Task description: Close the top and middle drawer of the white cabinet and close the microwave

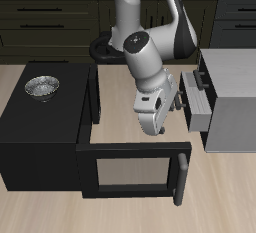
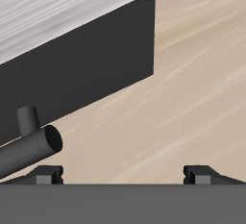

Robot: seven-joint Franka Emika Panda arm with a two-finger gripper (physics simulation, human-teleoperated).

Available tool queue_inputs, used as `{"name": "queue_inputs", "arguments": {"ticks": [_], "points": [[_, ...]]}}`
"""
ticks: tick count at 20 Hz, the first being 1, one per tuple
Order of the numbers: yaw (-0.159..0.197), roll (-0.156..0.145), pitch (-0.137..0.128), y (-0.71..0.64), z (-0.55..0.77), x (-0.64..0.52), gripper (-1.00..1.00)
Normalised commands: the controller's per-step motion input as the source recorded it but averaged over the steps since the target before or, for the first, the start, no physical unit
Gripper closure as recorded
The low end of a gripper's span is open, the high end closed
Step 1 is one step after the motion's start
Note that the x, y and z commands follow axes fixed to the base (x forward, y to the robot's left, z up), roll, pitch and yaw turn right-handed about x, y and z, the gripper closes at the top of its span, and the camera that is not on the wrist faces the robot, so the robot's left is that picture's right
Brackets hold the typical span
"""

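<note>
At the left of the light wooden counter in the exterior view stands the microwave, a large matte black box with a small metal bowl resting on its flat top. Its door is swung wide open, standing out from the box along the counter's front edge, the grey window facing forward and the long dark bar handle at the door's free end. Above the door's free end hangs the robot arm, its white wrist angled downward so that the gripper sits between the microwave door and the white cabinet. The exterior view does not resolve the fingers; in the wrist view only the two dark fingertips show, set wide apart with nothing but bare counter between them, so the gripper is spread and holds nothing. That same view shows a dark slab with a pale brushed upper face close by, and a dark bar on a short post. Beside the gripper, only the middle drawer projects from the cabinet's front, pulled out, pale grey with a short dark bar handle, the top one being closed. The cabinet itself has a plain flat top.
</note>
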Motion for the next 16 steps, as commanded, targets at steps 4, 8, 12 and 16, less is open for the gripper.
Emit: {"name": "queue_inputs", "arguments": {"ticks": [4,8,12,16], "points": [[-0.011,0.037,-0.021,0.39,0.02,0.10,-1.00],[-0.005,0.037,-0.006,0.37,0.04,0.00,-1.00],[-0.012,0.045,-0.017,0.35,0.09,-0.04,-1.00],[-0.035,0.047,-0.018,0.34,0.02,-0.05,-1.00]]}}
